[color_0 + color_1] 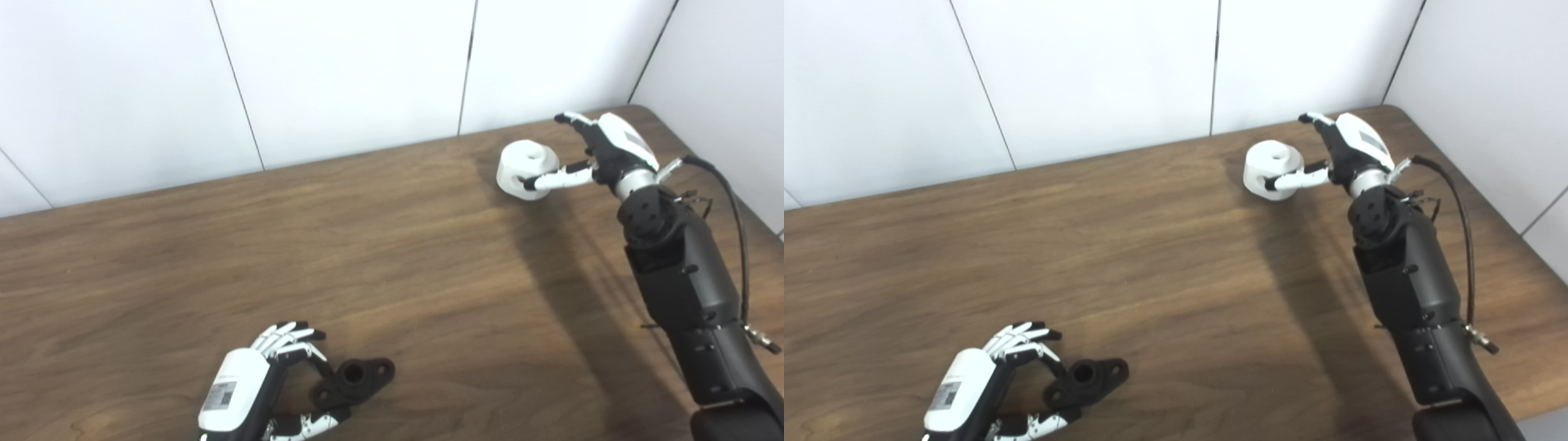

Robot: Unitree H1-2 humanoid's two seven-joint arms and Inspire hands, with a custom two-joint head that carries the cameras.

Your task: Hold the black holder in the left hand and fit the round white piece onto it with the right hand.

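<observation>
The black holder (358, 378) lies flat on the wooden table (380, 245) near the front left; it has a round socket in the middle and a flange ear at each end. My left hand (257, 380) is beside its left end, fingers apart, with the fingers behind that end and the thumb in front of it. The round white piece (525, 162), a short cylinder with a hole on top, stands at the far right of the table. My right hand (603, 150) is open just to its right, the thumb touching its front side and the fingers stretched out behind it.
White wall panels (343, 73) rise right behind the table's far edge and on the right. The table's right edge runs close to my right forearm (686, 275), with a black cable (738, 233) looping beside it.
</observation>
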